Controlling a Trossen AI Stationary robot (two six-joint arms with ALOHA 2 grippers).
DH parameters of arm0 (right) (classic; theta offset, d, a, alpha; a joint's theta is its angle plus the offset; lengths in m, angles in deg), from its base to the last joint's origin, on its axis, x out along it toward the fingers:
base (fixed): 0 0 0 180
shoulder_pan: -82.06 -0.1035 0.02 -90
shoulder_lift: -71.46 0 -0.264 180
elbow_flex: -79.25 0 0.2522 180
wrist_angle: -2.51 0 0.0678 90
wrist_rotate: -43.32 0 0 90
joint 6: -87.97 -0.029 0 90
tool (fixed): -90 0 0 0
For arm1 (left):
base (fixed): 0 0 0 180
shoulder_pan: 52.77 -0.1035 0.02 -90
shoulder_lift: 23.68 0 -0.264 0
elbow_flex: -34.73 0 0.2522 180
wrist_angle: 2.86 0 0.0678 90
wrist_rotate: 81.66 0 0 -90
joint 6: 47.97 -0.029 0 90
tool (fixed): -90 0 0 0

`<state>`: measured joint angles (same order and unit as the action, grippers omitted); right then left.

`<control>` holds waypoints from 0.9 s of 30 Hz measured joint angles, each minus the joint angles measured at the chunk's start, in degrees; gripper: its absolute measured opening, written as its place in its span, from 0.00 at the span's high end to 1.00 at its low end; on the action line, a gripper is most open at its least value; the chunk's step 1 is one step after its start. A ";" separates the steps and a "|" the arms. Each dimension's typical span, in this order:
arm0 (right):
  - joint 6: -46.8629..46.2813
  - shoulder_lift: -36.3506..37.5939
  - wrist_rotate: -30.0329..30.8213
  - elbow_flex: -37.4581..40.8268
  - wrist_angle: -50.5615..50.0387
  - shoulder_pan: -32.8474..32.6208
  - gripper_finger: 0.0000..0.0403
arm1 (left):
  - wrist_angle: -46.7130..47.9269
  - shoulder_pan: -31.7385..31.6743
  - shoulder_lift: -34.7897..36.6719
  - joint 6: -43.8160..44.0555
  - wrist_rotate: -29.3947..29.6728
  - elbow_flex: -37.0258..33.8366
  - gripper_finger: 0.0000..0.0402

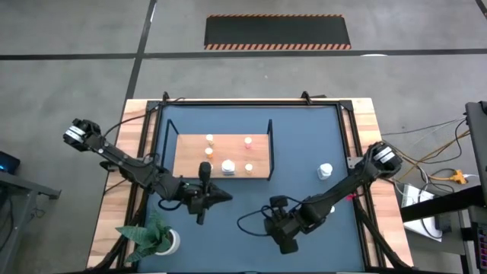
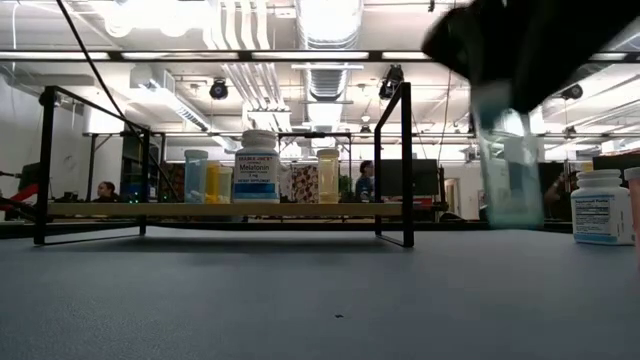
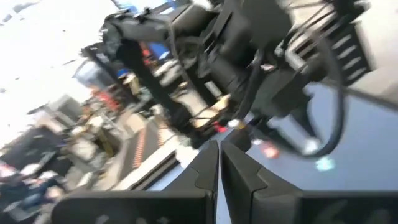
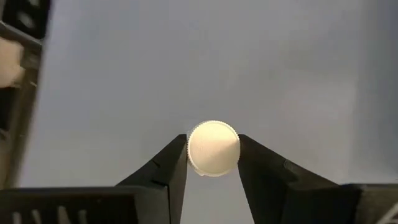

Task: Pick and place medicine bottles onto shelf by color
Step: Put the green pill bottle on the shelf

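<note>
Six medicine bottles (image 1: 227,165) already stand on the shelf (image 1: 190,158) at frame centre, one white bottle (image 1: 326,171) waits on the tabletop (image 1: 304,137) at right, and the right claw (image 4: 212,163) holds a white-capped bottle (image 4: 213,148) clamped between its fingers at lower centre. The left claw (image 3: 219,163), pinched shut and empty, sits just below the shelf's near edge, and open tabletop lies between the right claw and the shelf's black frame end (image 1: 270,146).
</note>
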<state>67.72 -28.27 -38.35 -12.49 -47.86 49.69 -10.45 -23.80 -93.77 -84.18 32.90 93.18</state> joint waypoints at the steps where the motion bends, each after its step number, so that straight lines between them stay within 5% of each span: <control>1: 0.00 0.29 0.37 -1.21 -1.42 0.28 0.70 | -0.01 0.00 0.49 -0.99 0.87 0.00 1.00; 11: 4.79 0.62 5.74 -15.85 -16.50 7.00 0.73 | 4.34 0.00 4.87 -1.62 2.07 -1.47 1.00; 27: 23.80 0.60 6.06 -28.57 -17.03 26.41 0.73 | 1.87 0.02 14.51 -3.07 2.58 -8.96 1.00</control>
<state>91.52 -27.67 -32.29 -41.06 -64.89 76.09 -8.58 -23.78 -79.26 -87.25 35.48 84.22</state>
